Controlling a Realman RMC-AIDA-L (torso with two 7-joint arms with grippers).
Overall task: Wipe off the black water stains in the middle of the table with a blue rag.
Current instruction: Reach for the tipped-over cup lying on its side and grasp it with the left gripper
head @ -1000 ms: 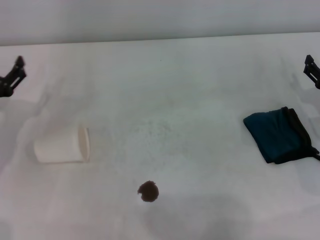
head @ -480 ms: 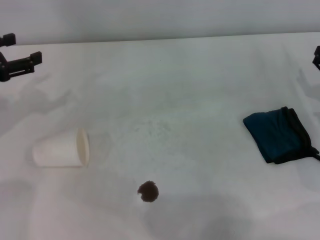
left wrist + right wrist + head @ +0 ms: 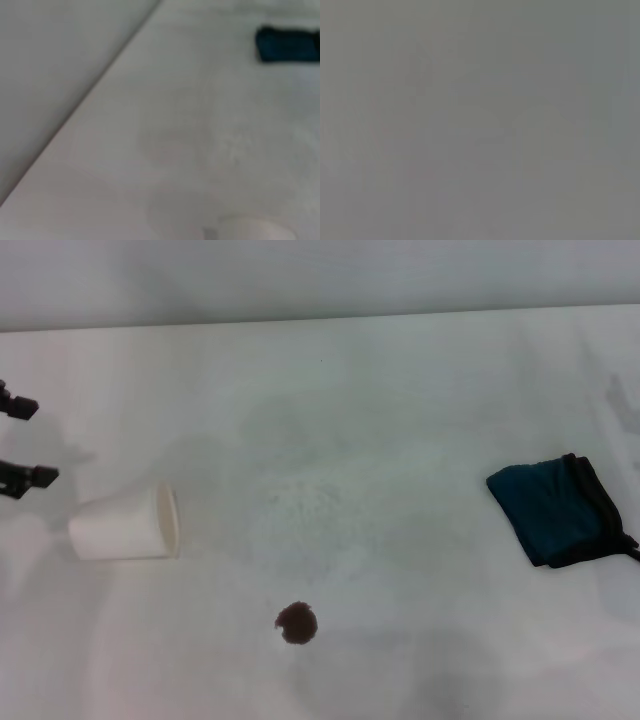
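The black water stain [image 3: 297, 623] is a small round dark blot on the white table [image 3: 380, 420], near the front middle. The blue rag [image 3: 560, 510], teal with black trim, lies bunched at the right; it also shows in the left wrist view [image 3: 287, 45]. My left gripper [image 3: 25, 440] is at the far left edge, open and empty, just behind and left of the cup. My right gripper is out of the head view, and the right wrist view shows only plain grey.
A white paper cup [image 3: 125, 530] lies on its side at the left, its mouth facing right; its rim shows faintly in the left wrist view [image 3: 255, 230]. The table's far edge [image 3: 320, 318] meets a grey wall.
My left gripper has come down from the far left corner to just behind the cup, its fingers apart. My right gripper has left the right edge of the head view.
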